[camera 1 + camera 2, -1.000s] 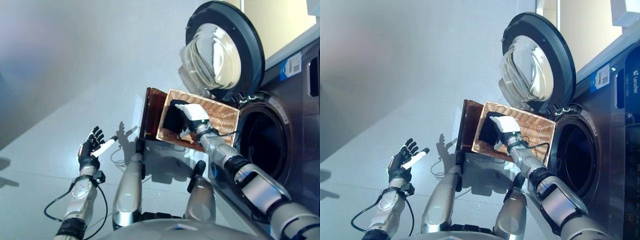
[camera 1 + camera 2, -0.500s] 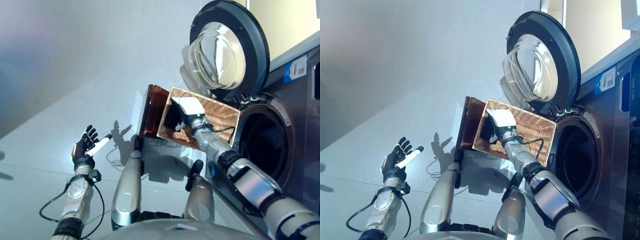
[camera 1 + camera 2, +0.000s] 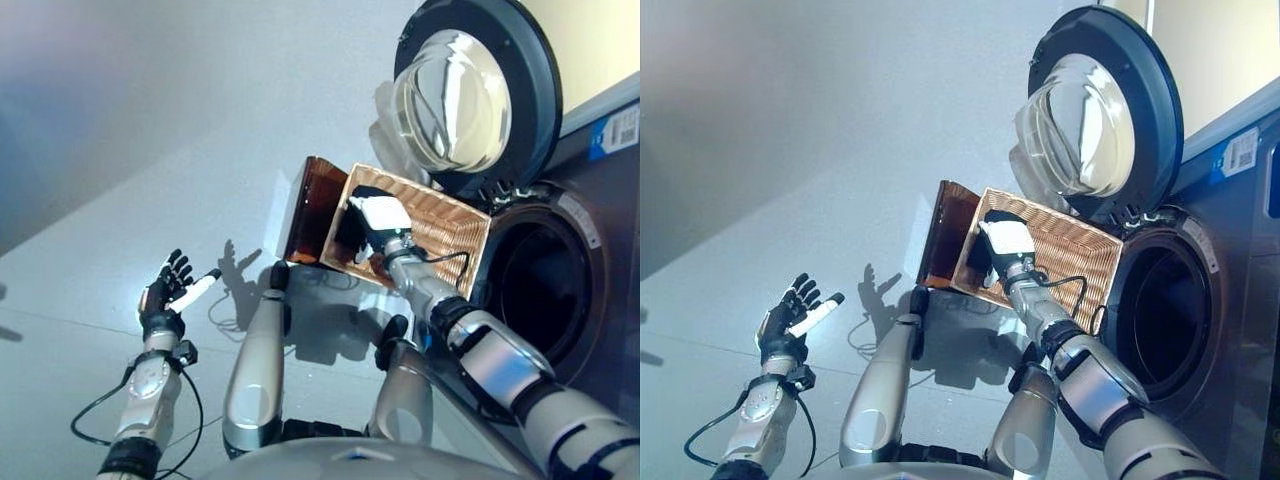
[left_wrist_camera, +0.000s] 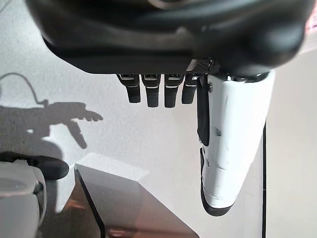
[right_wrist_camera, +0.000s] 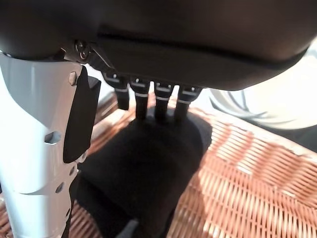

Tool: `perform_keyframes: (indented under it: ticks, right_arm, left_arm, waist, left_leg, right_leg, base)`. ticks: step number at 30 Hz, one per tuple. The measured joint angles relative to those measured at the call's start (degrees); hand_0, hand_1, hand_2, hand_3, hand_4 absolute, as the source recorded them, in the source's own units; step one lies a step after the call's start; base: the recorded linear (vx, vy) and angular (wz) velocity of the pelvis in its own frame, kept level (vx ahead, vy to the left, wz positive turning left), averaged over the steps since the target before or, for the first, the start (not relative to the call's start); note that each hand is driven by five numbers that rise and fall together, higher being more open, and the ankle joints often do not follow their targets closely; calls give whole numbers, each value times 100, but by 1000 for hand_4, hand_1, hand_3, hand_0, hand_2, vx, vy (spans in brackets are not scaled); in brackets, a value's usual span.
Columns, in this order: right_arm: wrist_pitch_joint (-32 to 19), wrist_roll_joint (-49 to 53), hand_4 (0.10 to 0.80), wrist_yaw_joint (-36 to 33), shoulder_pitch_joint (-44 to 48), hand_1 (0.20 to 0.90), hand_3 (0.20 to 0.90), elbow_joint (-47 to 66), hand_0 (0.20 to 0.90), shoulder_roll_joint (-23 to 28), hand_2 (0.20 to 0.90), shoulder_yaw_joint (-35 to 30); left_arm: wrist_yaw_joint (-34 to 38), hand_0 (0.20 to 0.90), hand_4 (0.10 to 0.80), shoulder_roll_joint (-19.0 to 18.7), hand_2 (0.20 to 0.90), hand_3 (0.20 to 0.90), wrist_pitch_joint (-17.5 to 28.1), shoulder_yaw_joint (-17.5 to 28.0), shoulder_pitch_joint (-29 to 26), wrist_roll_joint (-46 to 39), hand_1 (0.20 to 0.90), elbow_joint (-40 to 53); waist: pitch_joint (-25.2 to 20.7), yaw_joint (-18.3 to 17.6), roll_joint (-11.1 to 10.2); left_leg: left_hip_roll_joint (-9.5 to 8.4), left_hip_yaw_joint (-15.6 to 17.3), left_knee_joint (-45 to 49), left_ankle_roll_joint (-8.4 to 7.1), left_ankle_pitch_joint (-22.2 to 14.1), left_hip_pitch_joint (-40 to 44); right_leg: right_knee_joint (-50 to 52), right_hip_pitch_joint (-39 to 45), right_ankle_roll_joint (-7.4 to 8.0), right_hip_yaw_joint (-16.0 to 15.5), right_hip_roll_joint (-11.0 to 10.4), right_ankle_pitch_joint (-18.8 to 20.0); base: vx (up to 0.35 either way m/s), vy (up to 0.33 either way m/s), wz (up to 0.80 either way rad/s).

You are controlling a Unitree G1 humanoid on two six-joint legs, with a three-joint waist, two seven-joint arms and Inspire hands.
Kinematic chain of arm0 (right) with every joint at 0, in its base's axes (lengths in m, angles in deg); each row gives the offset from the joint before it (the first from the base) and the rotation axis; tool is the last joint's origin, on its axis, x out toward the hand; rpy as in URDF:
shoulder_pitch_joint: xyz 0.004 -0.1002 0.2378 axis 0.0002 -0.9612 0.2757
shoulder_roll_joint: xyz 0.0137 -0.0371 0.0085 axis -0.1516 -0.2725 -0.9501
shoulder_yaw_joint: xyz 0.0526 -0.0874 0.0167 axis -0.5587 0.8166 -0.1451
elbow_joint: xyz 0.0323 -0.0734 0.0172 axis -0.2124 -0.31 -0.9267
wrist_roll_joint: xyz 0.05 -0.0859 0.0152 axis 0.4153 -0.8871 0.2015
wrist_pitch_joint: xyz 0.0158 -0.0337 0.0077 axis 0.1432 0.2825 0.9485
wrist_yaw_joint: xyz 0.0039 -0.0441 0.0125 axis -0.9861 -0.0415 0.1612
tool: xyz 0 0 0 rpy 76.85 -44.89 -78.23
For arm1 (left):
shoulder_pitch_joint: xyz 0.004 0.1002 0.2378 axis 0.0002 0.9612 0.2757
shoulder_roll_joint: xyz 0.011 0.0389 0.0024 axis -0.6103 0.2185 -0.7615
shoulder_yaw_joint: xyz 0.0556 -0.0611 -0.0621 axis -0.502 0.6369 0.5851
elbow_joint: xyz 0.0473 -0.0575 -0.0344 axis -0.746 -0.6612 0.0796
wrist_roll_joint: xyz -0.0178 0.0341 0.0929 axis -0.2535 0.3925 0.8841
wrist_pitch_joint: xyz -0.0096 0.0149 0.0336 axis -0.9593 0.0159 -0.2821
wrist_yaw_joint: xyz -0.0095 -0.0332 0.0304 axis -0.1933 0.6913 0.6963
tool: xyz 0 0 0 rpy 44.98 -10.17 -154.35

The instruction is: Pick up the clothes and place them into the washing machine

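Note:
A black piece of clothing (image 3: 349,236) lies in the near-left end of a wicker basket (image 3: 445,222) that stands beside the washing machine's open drum (image 3: 545,290). My right hand (image 3: 379,215) reaches into the basket. In the right wrist view its straight fingers (image 5: 148,96) rest on top of the black clothing (image 5: 148,168), and the white-covered thumb (image 5: 39,148) stands beside it, apart. My left hand (image 3: 166,294) hovers open over the floor at the lower left, holding nothing; the left wrist view shows its straight fingers (image 4: 151,91).
The round glass door (image 3: 470,95) of the washing machine (image 3: 610,210) stands swung open above the basket. A brown translucent panel (image 3: 305,210) leans against the basket's left side. Grey floor (image 3: 150,150) stretches to the left.
The whole view has shifted, so the camera moved. My right hand stays in the basket on the black clothing. My left hand remains open at the lower left.

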Motion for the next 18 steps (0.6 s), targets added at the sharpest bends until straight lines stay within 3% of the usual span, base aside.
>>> perform_keyframes:
  ticks: [11,18]
  right_arm:
    - [3,-243,800,7,168,900,900,-5,900,287,900,116]
    - [124,-501,800,22,285,900,900,-397,900,183,900,135]
  left_arm:
    - [-129,900,800,-89,900,900,0,17,219,-73,900,380]
    - [-166,900,800,-91,900,900,-2,106,224,-95,900,395]
  waist:
    - [17,3,18]
    - [42,4,57]
  left_leg:
    - [-56,-41,242,-6,-3,-346]
    - [-70,-50,300,-11,-17,-408]
  right_leg:
    - [535,-481,-20,110,-108,-193]
    - [649,-567,-17,139,-137,-232]
  base:
    - [-5,-2,3]
    - [0,0,0]
